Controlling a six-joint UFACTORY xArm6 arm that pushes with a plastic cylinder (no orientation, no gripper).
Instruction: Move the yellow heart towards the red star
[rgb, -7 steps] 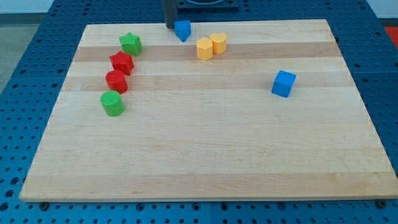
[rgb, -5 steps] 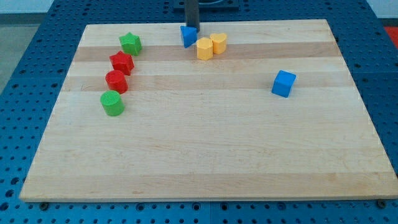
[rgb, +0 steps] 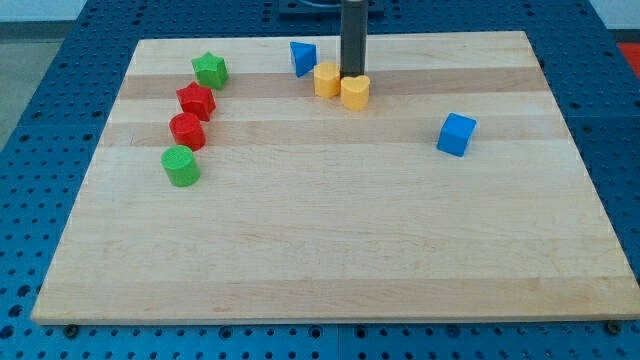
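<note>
Tip (rgb: 352, 74) touching yellow heart (rgb: 355, 91), on its top side.

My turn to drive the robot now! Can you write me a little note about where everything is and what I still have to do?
No claw here: just a rod. My tip sits at the top edge of the yellow heart, touching or nearly so.
The yellow heart lies near the view's top, beside a second yellow block on its left.
The red star is far off at the view's left, between a green block and a red cylinder.
Done: the tip has reached the heart.
Left: push the heart leftward across the board to the star, past the other yellow block.
</note>
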